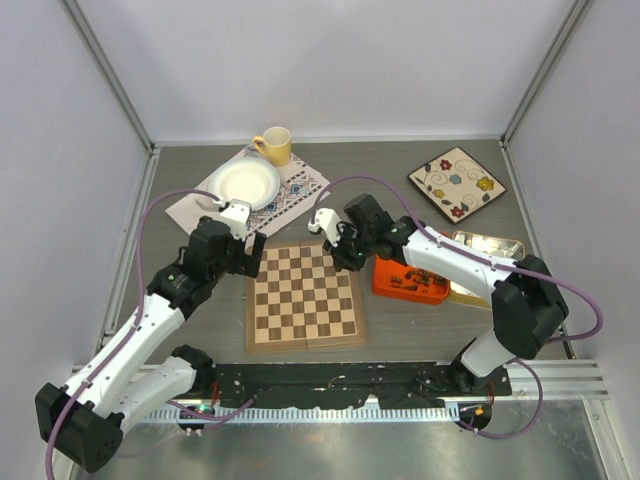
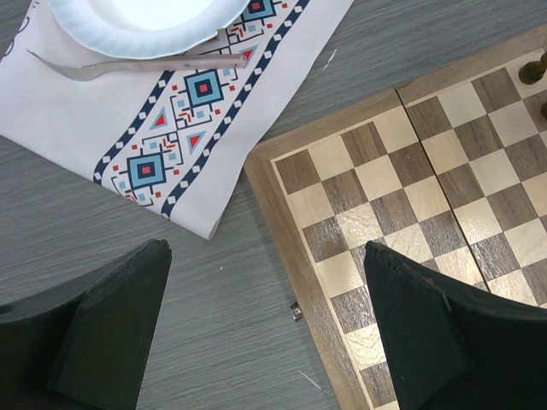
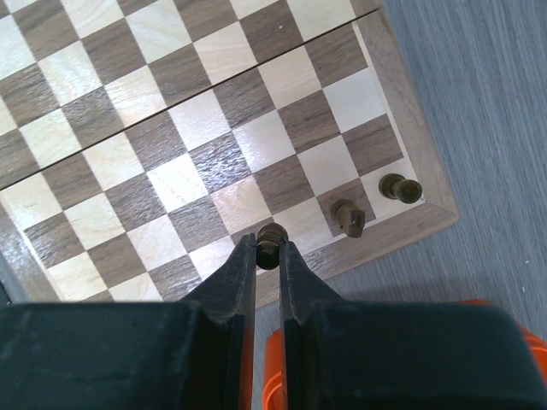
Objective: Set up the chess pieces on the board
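Observation:
The board (image 1: 300, 300) lies flat in the middle of the table, and most of its squares (image 3: 171, 128) are bare. My right gripper (image 3: 269, 248) is shut on a dark chess piece (image 3: 272, 235), held just over the board's back right edge row. Two more dark pieces (image 3: 349, 218) (image 3: 399, 188) stand on the corner squares beside it. Over the board's left border (image 2: 282, 222) my left gripper (image 2: 269, 320) hangs wide open and holds nothing. Two dark pieces show at the far edge of the left wrist view.
A patterned cloth (image 2: 171, 145) with a white plate (image 1: 245, 183) and a knife (image 2: 145, 64) lies behind the board's left corner, with a yellow mug (image 1: 274, 146) further back. An orange tray (image 1: 410, 282) and a metal tin (image 1: 487, 250) sit right of the board. A floral plate (image 1: 457, 183) is back right.

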`<state>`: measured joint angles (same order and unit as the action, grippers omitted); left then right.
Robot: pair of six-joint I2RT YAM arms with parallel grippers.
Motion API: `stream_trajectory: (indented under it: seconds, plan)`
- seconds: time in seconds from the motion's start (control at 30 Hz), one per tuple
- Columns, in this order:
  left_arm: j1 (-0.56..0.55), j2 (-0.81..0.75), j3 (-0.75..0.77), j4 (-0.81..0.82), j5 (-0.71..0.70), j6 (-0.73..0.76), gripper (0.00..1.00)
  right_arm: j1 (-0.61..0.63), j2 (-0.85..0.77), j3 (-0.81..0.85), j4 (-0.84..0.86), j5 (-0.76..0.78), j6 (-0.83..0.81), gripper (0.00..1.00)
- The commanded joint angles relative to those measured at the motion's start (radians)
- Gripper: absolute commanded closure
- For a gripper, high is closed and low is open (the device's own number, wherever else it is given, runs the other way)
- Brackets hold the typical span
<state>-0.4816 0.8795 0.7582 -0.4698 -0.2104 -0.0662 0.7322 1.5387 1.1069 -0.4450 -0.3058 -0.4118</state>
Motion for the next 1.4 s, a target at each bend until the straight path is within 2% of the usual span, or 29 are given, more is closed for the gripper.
stream_trajectory:
  seconds: [0.0, 0.47, 1.37]
  plan:
    - [0.003, -0.013, -0.005, 0.026, -0.012, 0.017, 0.00, 0.010, 0.020, 0.002, 0.066, 0.053, 0.018, 0.95]
    - [0.003, -0.022, -0.008, 0.028, -0.009, 0.016, 0.00, 0.012, 0.061, -0.028, 0.071, 0.079, 0.019, 0.93]
    - [0.003, -0.022, -0.011, 0.033, -0.003, 0.017, 0.00, 0.012, 0.123, 0.028, 0.071, 0.106, 0.034, 0.90]
